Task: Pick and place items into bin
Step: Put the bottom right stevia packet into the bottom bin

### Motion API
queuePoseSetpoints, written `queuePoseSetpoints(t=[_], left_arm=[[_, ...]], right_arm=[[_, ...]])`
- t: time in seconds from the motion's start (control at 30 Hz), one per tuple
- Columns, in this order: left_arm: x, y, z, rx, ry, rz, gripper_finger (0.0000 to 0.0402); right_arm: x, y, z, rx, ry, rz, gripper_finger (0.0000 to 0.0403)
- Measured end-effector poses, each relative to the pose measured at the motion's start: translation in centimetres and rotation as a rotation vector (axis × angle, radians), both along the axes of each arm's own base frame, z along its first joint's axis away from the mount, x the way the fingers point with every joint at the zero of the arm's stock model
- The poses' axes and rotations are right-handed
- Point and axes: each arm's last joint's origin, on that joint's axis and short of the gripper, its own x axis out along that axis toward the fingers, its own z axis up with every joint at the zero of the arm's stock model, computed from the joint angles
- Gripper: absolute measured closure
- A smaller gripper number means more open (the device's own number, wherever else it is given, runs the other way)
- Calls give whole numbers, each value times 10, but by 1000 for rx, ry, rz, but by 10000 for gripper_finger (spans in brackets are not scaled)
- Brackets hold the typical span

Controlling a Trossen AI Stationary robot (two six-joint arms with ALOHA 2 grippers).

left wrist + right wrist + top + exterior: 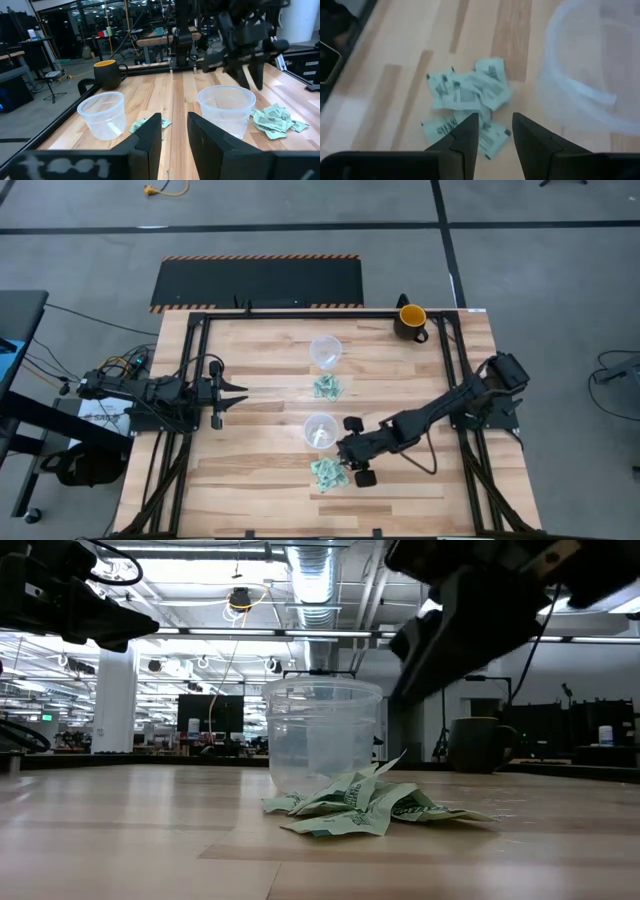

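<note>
Overhead, table-level and two wrist cameras all share the near clear cup [319,430].

A yellow-and-dark mug [411,320] stands at the far edge of the wooden table [260,390], and a black mat with striped edging [258,281] lies on the floor beyond.

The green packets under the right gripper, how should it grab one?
Come straight down from above onto the green packets by the near cup. They lie flat and overlapping, so pinching a raised, crinkled edge at the pile's rim likely works best. The right gripper hovers open over them.
</note>
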Motion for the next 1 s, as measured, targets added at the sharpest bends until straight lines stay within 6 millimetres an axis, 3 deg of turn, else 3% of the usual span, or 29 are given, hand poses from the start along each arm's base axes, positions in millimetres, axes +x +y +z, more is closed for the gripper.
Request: queuePoseSetpoints(t=[0.33, 0.77, 1.0], left_arm=[[0, 0, 0, 0, 0, 1, 317], [0, 0, 0, 0, 0, 1, 317], [0, 0, 0, 0, 0, 2, 317]], right_arm=[[29, 22, -10, 60, 36, 39, 290], [18, 21, -14, -64, 173, 143, 290], [17, 25, -14, -102, 153, 198, 290]])
